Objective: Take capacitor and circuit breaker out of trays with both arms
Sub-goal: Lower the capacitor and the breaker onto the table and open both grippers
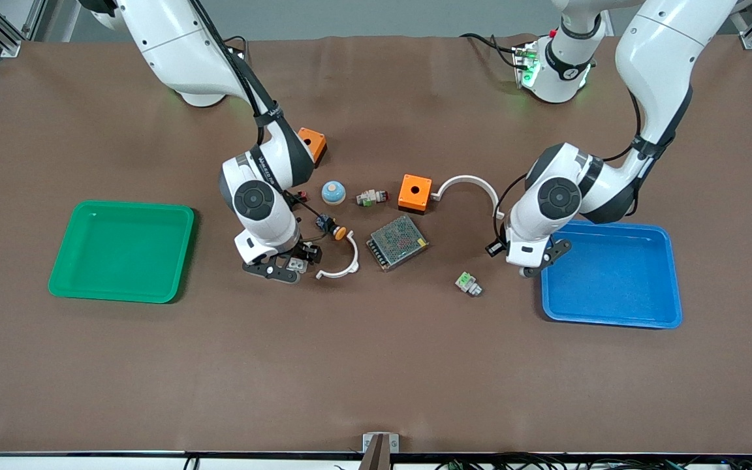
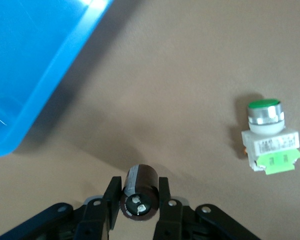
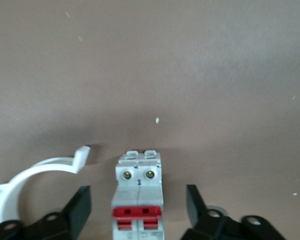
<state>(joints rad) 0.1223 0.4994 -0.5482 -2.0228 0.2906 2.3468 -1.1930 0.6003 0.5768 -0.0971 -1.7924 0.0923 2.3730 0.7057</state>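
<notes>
A: What is biggest on the tabletop [image 1: 376,365]?

B: Two trays. The green tray [image 1: 121,251] lies at the right arm's end, the blue tray [image 1: 611,274] at the left arm's end.

A: And between them?

B: A metal mesh box [image 1: 397,243] near the middle. Farther from the front camera are an orange box [image 1: 414,192] touching a white arc [image 1: 469,188], a second orange box [image 1: 313,143] by the right arm, a blue-topped knob [image 1: 333,191] and a small switch part [image 1: 371,196]. A green-and-white button [image 1: 468,283] lies nearer the camera than the mesh box; an orange-capped button [image 1: 331,226] sits just beside the right arm.

A: Where is the right gripper?

B: The right gripper [image 1: 284,267] is low over the tabletop beside a white clip [image 1: 340,264]. Its fingers [image 3: 80,207] are spread wide, released, with the breaker [image 3: 138,192] lying on the tabletop between them, gaps showing on both sides.

A: The left gripper?

B: The left gripper [image 1: 536,264] is beside the blue tray's rim. It is clenched on the capacitor [image 2: 139,191], the fingers [image 2: 112,197] pressing both sides, its dotted end facing the wrist camera. Whether the capacitor touches the tabletop, I cannot tell.
</notes>
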